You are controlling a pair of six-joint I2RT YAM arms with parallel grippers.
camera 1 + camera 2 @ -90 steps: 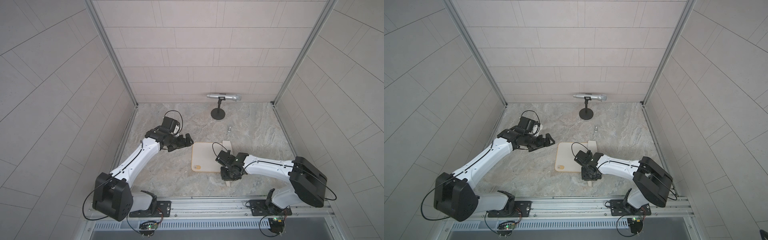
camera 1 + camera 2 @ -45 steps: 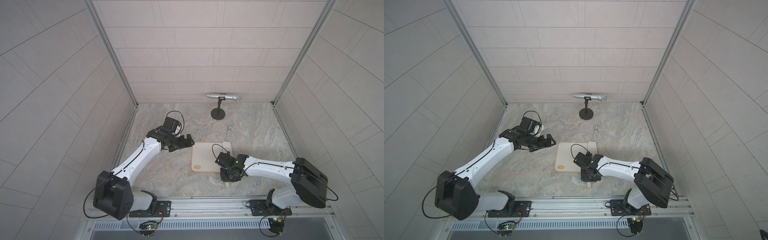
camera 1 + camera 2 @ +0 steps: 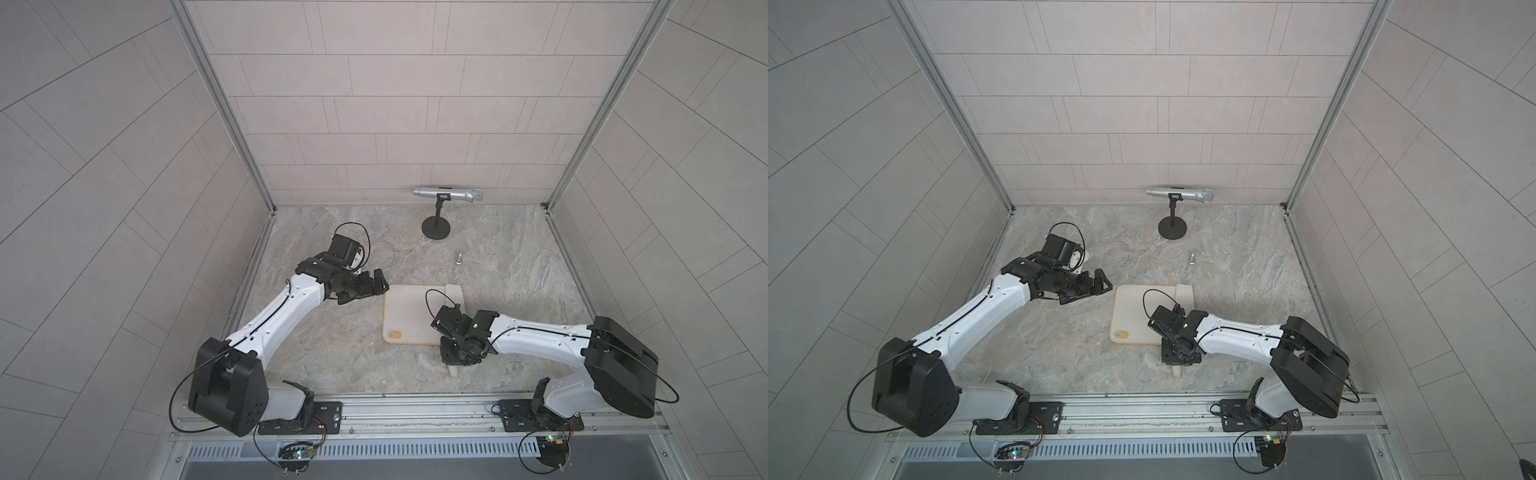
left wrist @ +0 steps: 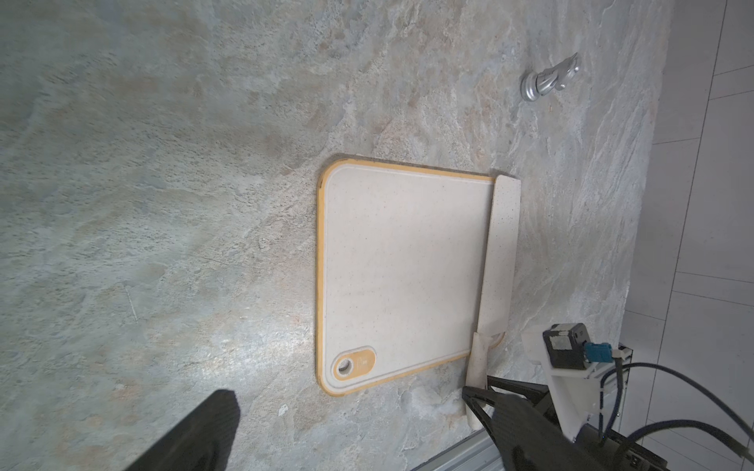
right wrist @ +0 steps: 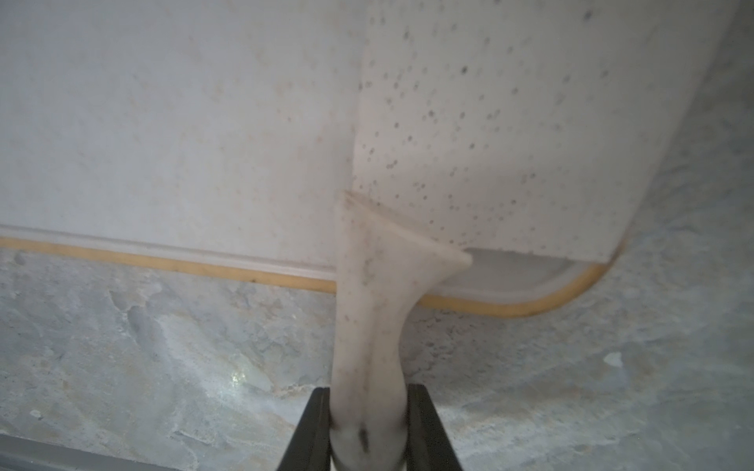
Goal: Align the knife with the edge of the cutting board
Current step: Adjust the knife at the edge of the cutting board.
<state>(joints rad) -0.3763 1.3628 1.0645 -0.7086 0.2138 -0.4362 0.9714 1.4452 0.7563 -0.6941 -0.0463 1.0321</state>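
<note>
The cream cutting board (image 3: 409,313) (image 3: 1136,313) (image 4: 400,265) lies flat in mid-table, with a tan rim and an oval hole tab at its near left corner. The pale knife (image 4: 502,244) (image 3: 454,289) (image 3: 1184,291) rests with its blade along the board's right edge, and its handle (image 5: 367,326) sticks out past the near edge. My right gripper (image 5: 367,412) (image 3: 455,357) (image 3: 1177,357) is shut on that handle. My left gripper (image 3: 376,286) (image 3: 1100,286) (image 4: 363,412) hangs open just left of the board's far left corner, holding nothing.
A silver microphone (image 3: 449,194) on a black stand (image 3: 436,228) stands at the back wall. A small silver piece (image 3: 459,258) (image 4: 548,79) stands on the table behind the board. Tiled walls close in three sides, and a metal rail (image 3: 415,405) runs along the front.
My left gripper has crept slightly toward the board, still open. The right gripper has barely shifted and keeps its hold on the knife handle.
</note>
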